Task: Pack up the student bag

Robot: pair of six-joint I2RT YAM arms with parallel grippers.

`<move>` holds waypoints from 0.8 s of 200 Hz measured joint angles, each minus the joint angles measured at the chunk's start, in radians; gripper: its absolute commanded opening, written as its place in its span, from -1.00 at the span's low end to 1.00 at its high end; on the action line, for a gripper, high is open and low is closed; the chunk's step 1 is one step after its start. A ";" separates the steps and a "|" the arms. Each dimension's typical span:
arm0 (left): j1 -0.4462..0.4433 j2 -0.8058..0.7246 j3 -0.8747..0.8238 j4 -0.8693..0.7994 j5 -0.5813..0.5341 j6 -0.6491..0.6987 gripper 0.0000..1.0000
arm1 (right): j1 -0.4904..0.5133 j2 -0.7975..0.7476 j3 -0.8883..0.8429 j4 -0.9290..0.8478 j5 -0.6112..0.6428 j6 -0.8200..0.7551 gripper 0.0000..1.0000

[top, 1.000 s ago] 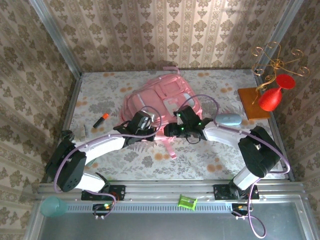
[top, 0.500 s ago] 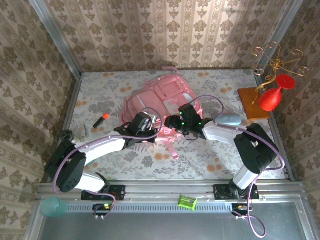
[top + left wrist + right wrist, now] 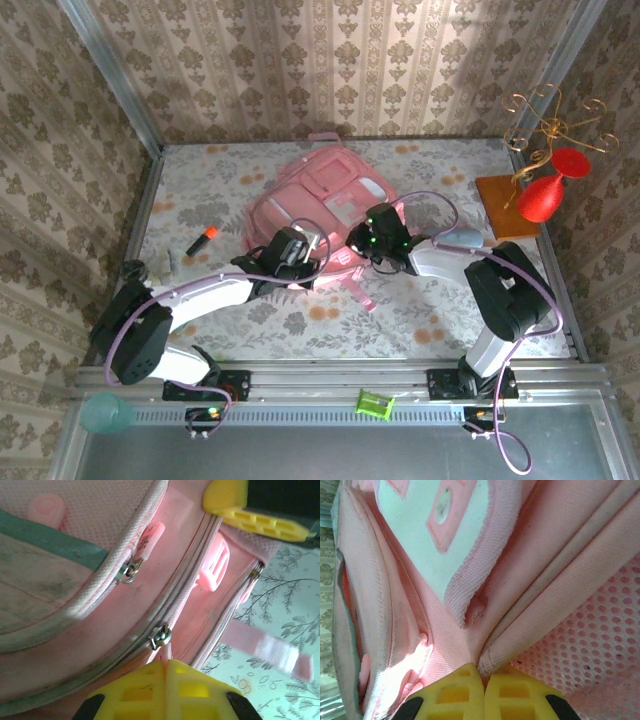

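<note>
Student bag (image 3: pixel 318 205), a large soft pink fabric backpack, lies flat at the middle of the floral-patterned table (image 3: pixel 440 330). The left gripper (image 3: pixel 166 664) has its 2 yellow fingers pinched tight on a pink zip pull (image 3: pixel 164 653) at the bag's near edge. The right gripper (image 3: pixel 482 670) is clamped on a fold of pink fabric beside the mesh.

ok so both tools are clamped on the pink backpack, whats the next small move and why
Probably draw the left tool along the zip line, dragging the pink zip pull it pinches, while the right tool braces by its pinched fold of the student bag. That zip looks closed, so nothing can go in until it opens.
</note>
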 measured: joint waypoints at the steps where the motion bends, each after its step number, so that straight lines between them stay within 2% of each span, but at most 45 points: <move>1: 0.000 0.000 0.000 0.000 0.000 0.001 -1.00 | -0.001 0.000 0.000 0.000 -0.002 -0.002 -1.00; 61: 0.054 -0.007 0.003 -0.041 0.003 0.086 -1.00 | -0.101 -0.005 0.033 -0.058 -0.139 -0.167 -1.00; 89: 0.086 -0.026 0.011 -0.074 -0.006 0.112 -1.00 | -0.151 -0.005 0.071 -0.127 -0.154 -0.225 -1.00; 119: 0.125 -0.034 0.014 -0.179 -0.038 0.130 -1.00 | -0.211 0.031 0.153 -0.237 -0.148 -0.299 -1.00; 139: 0.134 -0.060 0.012 -0.211 0.011 0.133 -1.00 | -0.225 0.092 0.256 -0.337 -0.148 -0.368 -1.00; 160: 0.126 -0.103 0.011 -0.208 0.073 0.120 -1.00 | -0.229 0.120 0.293 -0.361 -0.150 -0.406 -1.00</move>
